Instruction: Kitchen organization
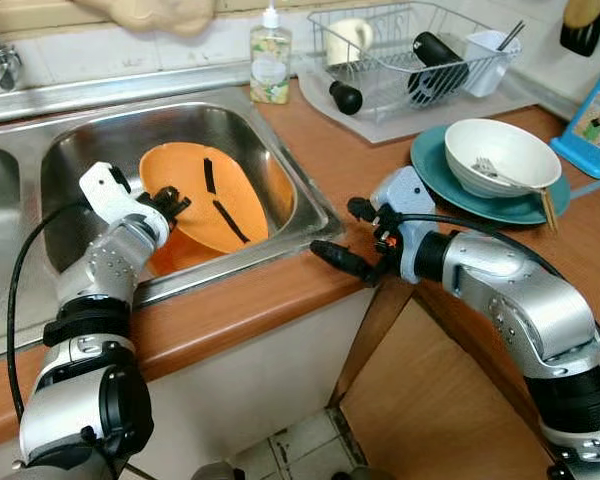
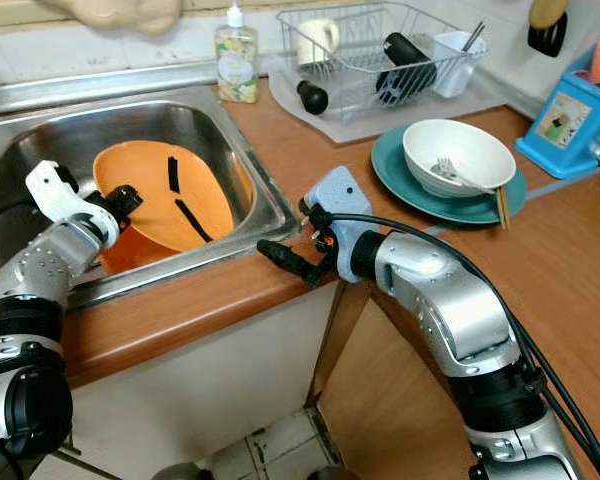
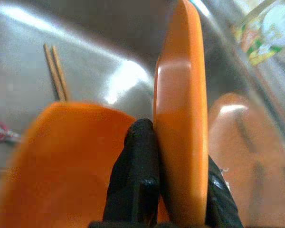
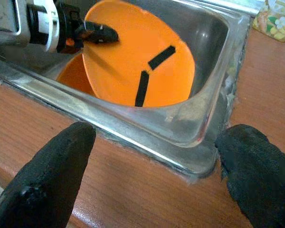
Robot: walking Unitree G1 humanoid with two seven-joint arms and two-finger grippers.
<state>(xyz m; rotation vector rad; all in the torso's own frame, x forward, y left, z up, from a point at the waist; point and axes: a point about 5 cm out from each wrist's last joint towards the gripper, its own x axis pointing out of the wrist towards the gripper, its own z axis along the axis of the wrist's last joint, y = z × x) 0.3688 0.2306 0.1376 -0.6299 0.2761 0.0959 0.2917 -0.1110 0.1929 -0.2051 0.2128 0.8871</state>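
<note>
Wooden countertop (image 1: 280,290) is running around a steel sink (image 1: 310,205), with a tiled wall behind. We are finding, at the far left, the left gripper (image 1: 170,203) reaching into the basin and pinching the rim of an orange plate (image 1: 215,190), one finger on each face; the plate is standing tilted on edge, bearing two black strips. We are also noting an orange bowl (image 3: 61,161) lying beneath it and chopsticks (image 3: 56,71) on the basin floor. Behind the sink, a soap bottle (image 1: 270,62) is standing upright. Moving right, the right gripper (image 1: 348,236) is hovering over the counter edge at the sink's corner, fingers spread wide and holding nothing. Further right, a dish rack (image 1: 410,50) is sitting on a mat, and a white bowl (image 1: 502,155) with a fork is resting on a teal plate (image 1: 435,170).
</note>
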